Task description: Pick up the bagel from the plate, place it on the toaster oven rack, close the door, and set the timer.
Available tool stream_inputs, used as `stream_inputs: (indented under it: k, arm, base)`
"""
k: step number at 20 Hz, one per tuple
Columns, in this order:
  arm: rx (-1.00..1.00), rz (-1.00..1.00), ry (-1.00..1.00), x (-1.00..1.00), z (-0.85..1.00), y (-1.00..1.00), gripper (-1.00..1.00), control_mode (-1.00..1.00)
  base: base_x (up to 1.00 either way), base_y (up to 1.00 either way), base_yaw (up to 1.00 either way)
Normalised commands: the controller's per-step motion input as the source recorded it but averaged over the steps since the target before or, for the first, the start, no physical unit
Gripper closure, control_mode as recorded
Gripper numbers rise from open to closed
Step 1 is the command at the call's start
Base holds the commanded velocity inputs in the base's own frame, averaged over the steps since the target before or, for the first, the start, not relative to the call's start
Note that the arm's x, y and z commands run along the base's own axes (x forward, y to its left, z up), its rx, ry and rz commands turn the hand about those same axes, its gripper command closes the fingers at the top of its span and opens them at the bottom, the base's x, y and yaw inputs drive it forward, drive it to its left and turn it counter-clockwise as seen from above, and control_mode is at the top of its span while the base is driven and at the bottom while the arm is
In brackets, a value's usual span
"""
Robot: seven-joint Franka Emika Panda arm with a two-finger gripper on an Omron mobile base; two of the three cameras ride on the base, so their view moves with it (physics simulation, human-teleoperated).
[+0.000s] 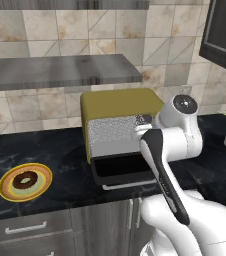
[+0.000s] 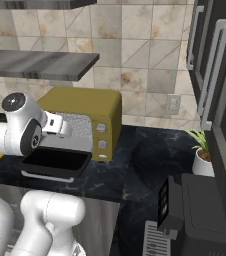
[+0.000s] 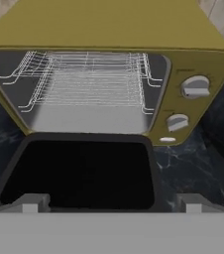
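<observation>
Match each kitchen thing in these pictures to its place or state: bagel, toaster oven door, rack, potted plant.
Things:
1. bagel
2. toaster oven door
3. rack
4. potted plant

Places or states:
A. folded down open
B. on the counter right of the oven
C. lying on the plate
D. bare, inside the oven cavity

Pairs: 1-C, 2-A, 3-D, 4-B

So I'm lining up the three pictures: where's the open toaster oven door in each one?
Left base view: door centre, folded down below the oven cavity.
Right base view: door lower left, beside the arm.
Hand view: door lower centre.
Shared landmark: the toaster oven rack.
</observation>
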Motion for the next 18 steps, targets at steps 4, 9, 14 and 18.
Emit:
stream_inputs:
  k: [4,9,14,18]
  arm:
    - [0.01,-0.10,0.00,0.15,-0.03,0.12,-1.00,-1.00]
    - [0.01,-0.06,0.00,0.06,0.00,0.02,-1.00,-1.00]
    - [0.00,0.00,0.00,0.08,-0.07,0.07,-1.00,-1.00]
    - [0.00,0.02,0.00,0.18,-0.12,0.16,-1.00,-1.00]
  base:
    - [0.00,0.00,0.00]
    - [0.00,0.00,0.00]
    - [0.00,0.00,0.00]
    - [0.00,0.00,0.00]
